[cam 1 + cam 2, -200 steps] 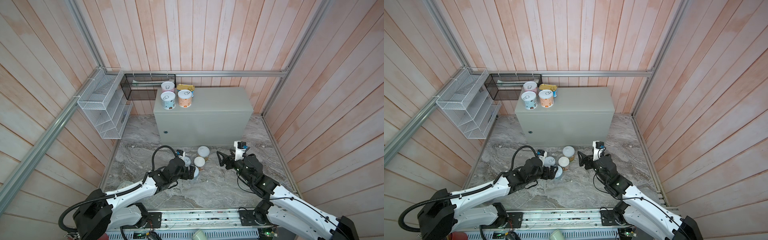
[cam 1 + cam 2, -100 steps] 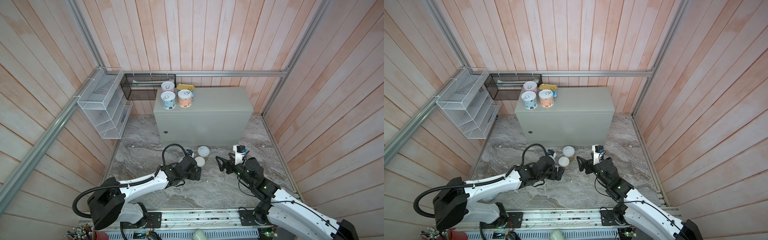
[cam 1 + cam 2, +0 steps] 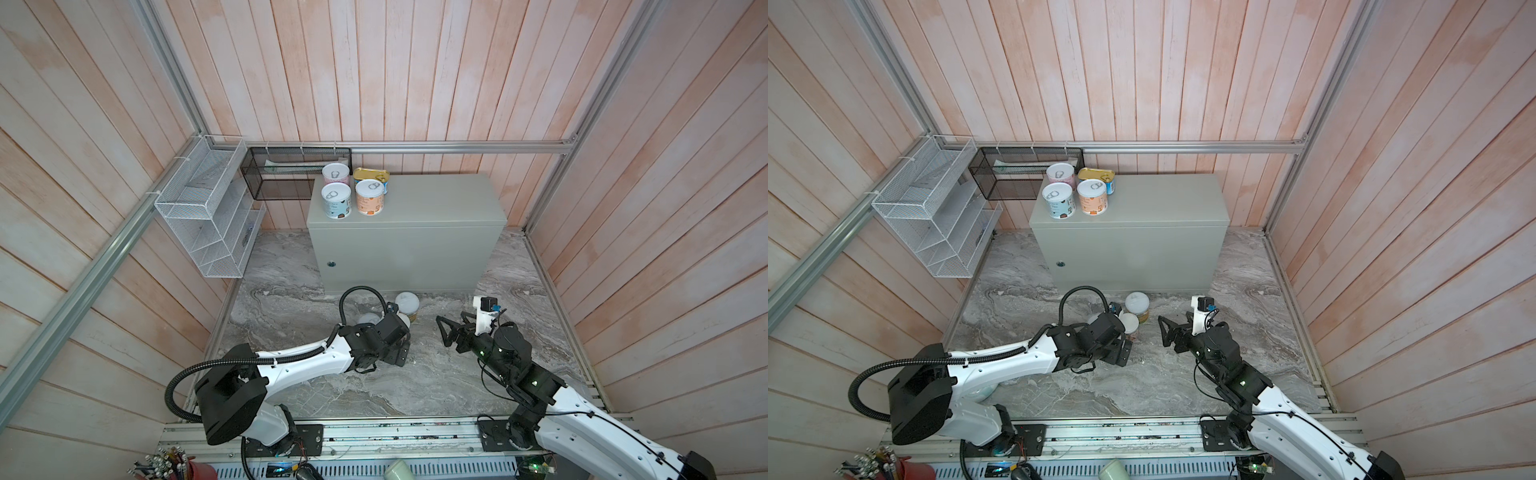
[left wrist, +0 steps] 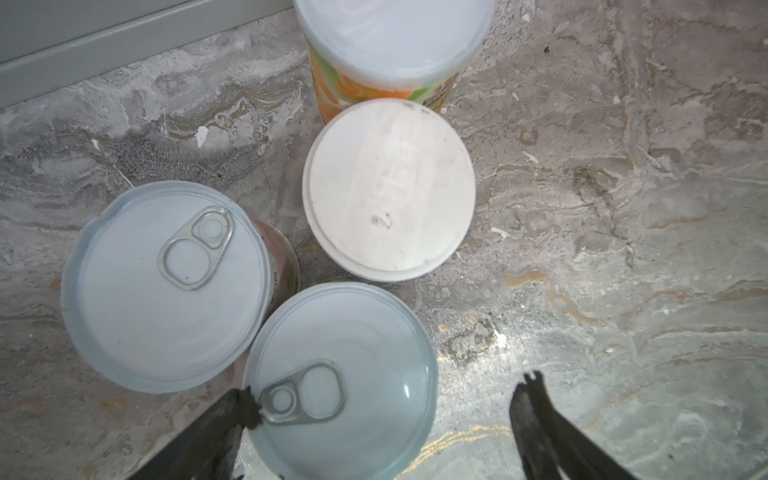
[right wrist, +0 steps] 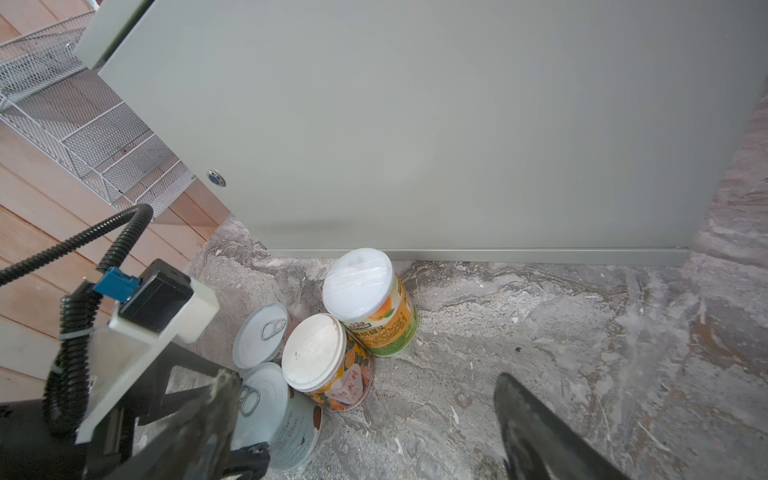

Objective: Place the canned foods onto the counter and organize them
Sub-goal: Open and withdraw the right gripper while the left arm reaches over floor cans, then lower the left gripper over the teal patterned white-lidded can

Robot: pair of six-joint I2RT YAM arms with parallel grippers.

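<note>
Swung inward, my left pincer (image 4: pixel 388 400) is gaping about the can (image 4: pixel 353 332) farthest from the counter (image 3: pixel 436 203), readying a grip; my right pincer (image 3: pixel 444 331) is idling open.

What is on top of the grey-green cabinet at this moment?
A pink can, a white-blue can, a peach can and a flat gold tin, clustered at the back left corner. The peach can hides the tin's base.

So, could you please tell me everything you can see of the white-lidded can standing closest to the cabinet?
The can is a round tin standing upright on the marble floor, just before the cabinet base. Its lid looks like cloudy white plastic; its label is orange and green with fruit pictures. Another white-lidded can stands close beside it, perhaps touching.
</note>
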